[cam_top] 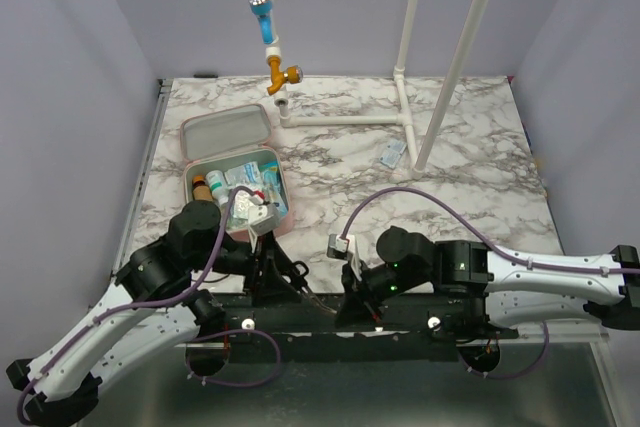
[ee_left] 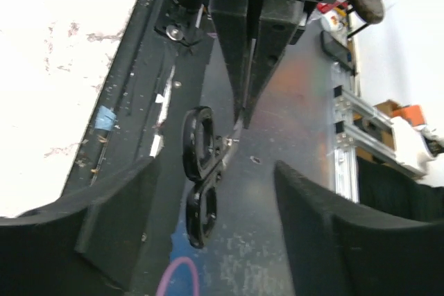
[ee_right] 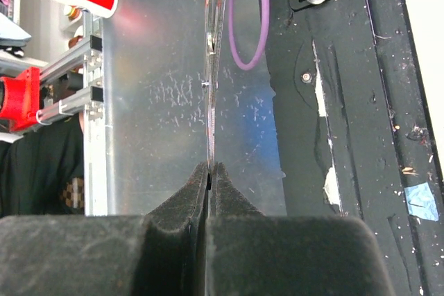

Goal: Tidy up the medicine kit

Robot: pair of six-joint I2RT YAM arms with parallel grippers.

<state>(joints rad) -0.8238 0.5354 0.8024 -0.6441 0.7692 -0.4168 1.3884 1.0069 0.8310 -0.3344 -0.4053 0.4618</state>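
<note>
The medicine kit point(cam_top: 228, 132) lies open on the left side of the marble table point(cam_top: 470, 177). Its grey-lined lid is folded back toward the far wall, and its base is crowded with small bottles and packets. A blue packet point(cam_top: 392, 155) lies alone further right, well apart from the kit.

Both grippers meet at the near edge, above the dark base rail. The right gripper point(ee_right: 209, 171) has its fingers pressed together on the thin metal blade of a pair of scissors point(ee_left: 200, 147). The left gripper point(ee_left: 214, 170) is spread wide, gripping nothing. The scissors' black handle loops hang between its two fingers, touching neither.
</note>
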